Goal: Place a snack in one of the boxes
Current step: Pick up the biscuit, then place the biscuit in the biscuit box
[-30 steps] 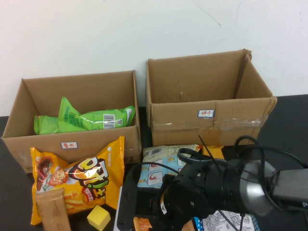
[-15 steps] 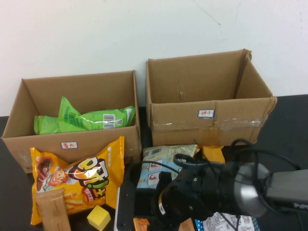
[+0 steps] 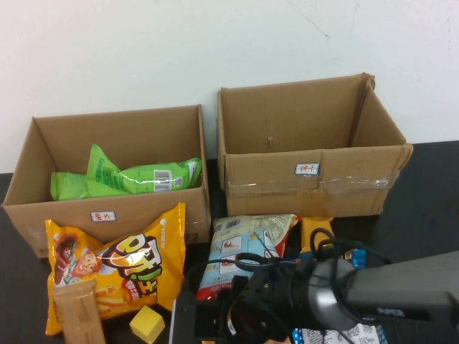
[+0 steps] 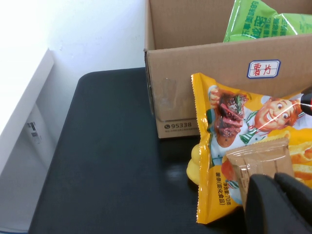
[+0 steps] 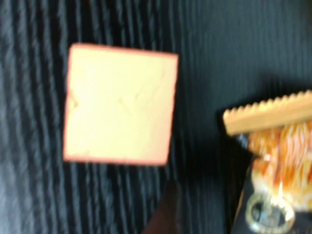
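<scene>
The glossy bright-green chip bag [image 3: 154, 177] lies inside the lower, wider brown box [image 3: 143, 211], the one with the small white red-lettered label [image 3: 102, 216]. The bag also shows in the left wrist view [image 4: 265, 19], above that box's front wall [image 4: 195, 73]. My left gripper [image 4: 275, 178] is shut and empty, held up short of a brown wafer packet [image 4: 258, 161] in front of that box. My right gripper [image 3: 215, 326] is low over the table at the front centre, far from the bag. Its wrist view shows a pale block with pinkish-red edges.
The taller taped box [image 3: 312, 179] stands at the right. A yellow cartoon bag [image 3: 118, 269], a yellow cube [image 3: 147, 324] and a pale blue snack bag [image 3: 240, 247] lie in front of the boxes. A duller green bag [image 3: 66, 185] also lies in the left box.
My right arm has sunk lower toward the front edge of the high view, uncovering more of the pale blue bag. The boxes and the green bag have not moved.
</scene>
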{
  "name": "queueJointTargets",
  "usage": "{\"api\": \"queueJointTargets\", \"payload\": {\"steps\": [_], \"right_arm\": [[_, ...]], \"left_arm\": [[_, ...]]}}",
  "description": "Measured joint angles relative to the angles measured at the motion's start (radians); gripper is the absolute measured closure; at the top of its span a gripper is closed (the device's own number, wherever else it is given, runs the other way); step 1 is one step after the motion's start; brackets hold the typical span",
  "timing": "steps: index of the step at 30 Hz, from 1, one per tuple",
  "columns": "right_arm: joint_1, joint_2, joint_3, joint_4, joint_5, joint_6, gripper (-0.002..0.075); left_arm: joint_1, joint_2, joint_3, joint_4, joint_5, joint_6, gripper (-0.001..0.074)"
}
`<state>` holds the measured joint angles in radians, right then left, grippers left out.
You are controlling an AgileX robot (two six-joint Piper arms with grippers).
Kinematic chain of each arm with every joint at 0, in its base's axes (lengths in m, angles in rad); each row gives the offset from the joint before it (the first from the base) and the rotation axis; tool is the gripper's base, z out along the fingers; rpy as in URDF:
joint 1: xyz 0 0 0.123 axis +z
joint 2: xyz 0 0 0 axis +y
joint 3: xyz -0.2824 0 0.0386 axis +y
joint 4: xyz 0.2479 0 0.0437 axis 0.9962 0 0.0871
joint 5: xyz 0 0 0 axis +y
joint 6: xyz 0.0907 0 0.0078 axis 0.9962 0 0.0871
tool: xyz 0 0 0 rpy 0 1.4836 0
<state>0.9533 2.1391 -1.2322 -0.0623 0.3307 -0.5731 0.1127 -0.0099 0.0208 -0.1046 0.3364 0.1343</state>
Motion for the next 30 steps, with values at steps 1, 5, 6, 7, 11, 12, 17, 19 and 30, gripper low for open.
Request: {"api": "queueJointTargets", "payload": {"steps": [1,5,6,7,11,12,17,19,30], "right_arm": [[0.0,0.009,-0.011,0.0,0.0,0.0,0.0046],[0.0,0.058,-0.068,0.0,-0.002,0.0,0.0078],[0.0,0.07,-0.078,0.0,0.0,0.0,0.0097],[0.0,0.08,-0.084,0.0,0.005,0.0,0.0116],[0.0,0.087,-0.111,0.0,0.068,-0.023,0.0333],[0.0,0.087,-0.116,0.0,0.09,-0.029,0.0405],[-0.004,0.014,-0.127,0.0,0.188,0.009,0.051],[-0.006,-0.06,-0.127,0.0,0.221,0.051,0.051],[-0.201,-0.443,-0.17,-0.059,0.268,0.256,0.0515]], "left_arm": [[0.0,0.0,0.0,0.0,0.0,0.0,0.0738],[0.0,0.0,0.0,0.0,0.0,0.0,0.0738],[0.0,0.0,0.0,0.0,0.0,0.0,0.0738],[0.0,0.0,0.0,0.0,0.0,0.0,0.0738],[0.0,0.0,0.0,0.0,0.0,0.0,0.0738],[0.0,0.0,0.0,0.0,0.0,0.0,0.0738],[0.0,0.0,0.0,0.0,0.0,0.0,0.0738],[0.0,0.0,0.0,0.0,0.0,0.0,0.0738],[0.0,0.0,0.0,0.0,0.0,0.0,0.0738]]}}
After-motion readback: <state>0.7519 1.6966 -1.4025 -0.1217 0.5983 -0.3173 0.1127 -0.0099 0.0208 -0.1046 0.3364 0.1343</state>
